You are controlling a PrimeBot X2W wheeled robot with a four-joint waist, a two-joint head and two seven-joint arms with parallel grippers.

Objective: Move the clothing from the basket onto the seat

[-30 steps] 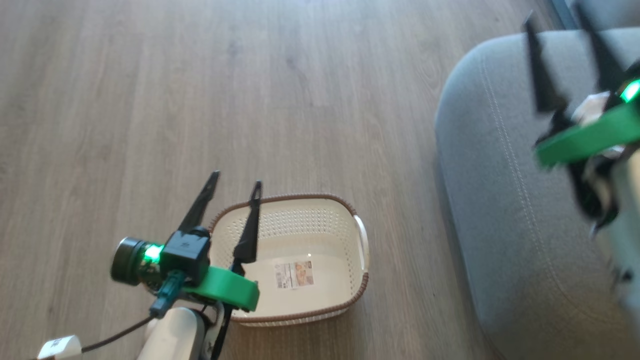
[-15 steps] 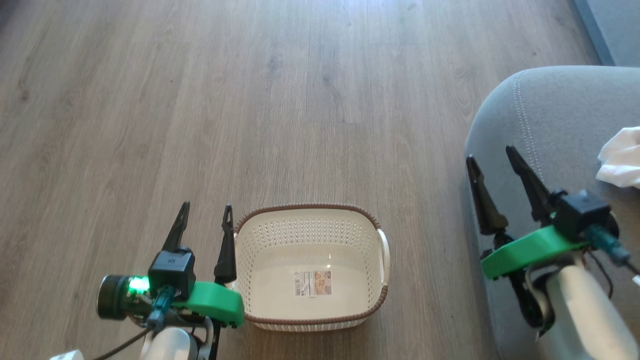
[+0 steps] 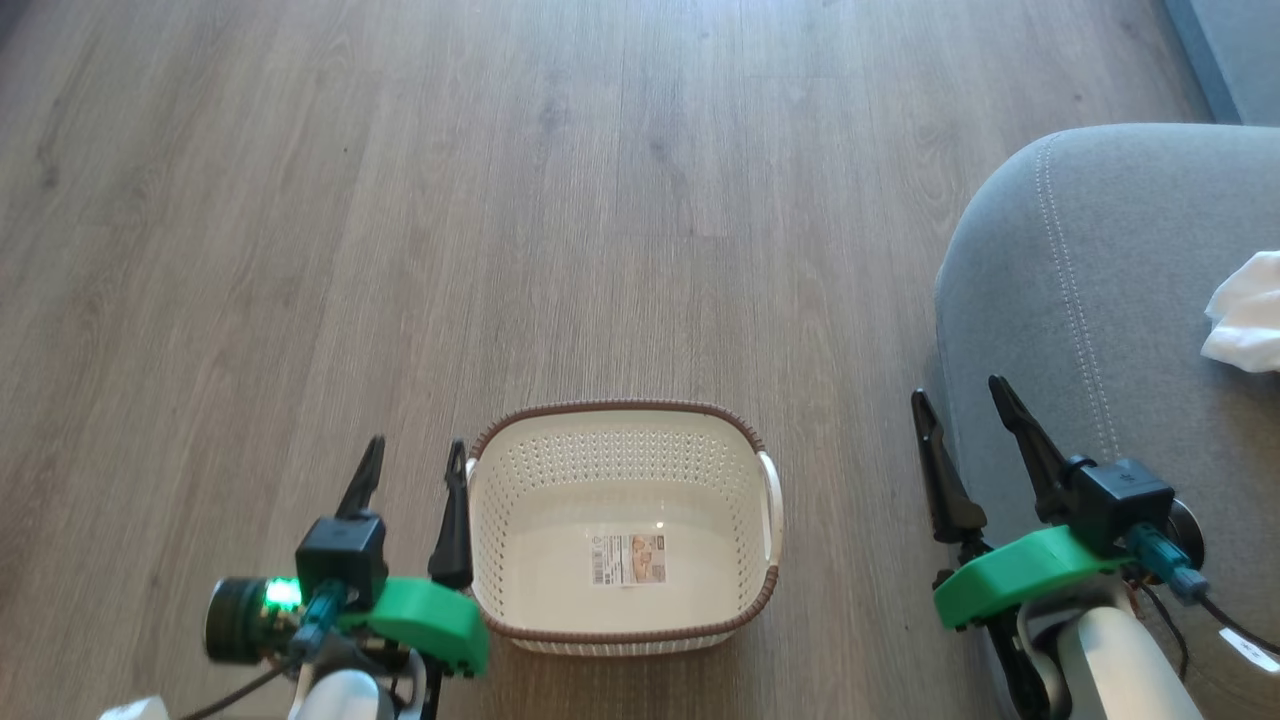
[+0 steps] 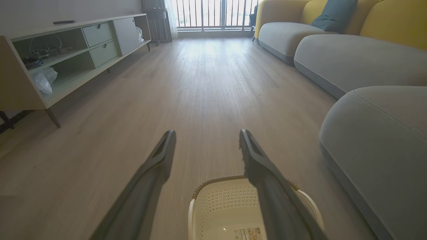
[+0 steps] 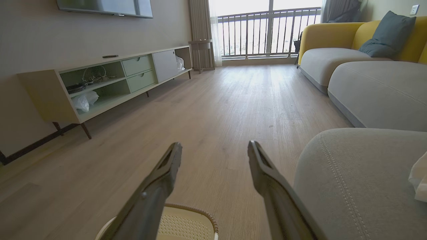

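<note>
Left gripper (image 3: 417, 443) spread wide, holding nothing, beside basket (image 3: 620, 470) left rim. Right gripper (image 3: 956, 389) likewise wide, unladen, at seat (image 3: 1080, 350) edge. White clothing (image 3: 1245, 310) on seat.

The cream basket (image 3: 620, 460) is stood upright near the grey seat (image 3: 1080, 330). 1 white garment (image 3: 1245, 312) is laid on the seat.

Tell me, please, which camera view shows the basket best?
The head view: it looks straight down into the basket, showing nearly its whole rim, the perforated walls and the label on its floor. The left wrist view crops it at the bottom edge, and the right wrist view catches a corner of its rim.
</note>
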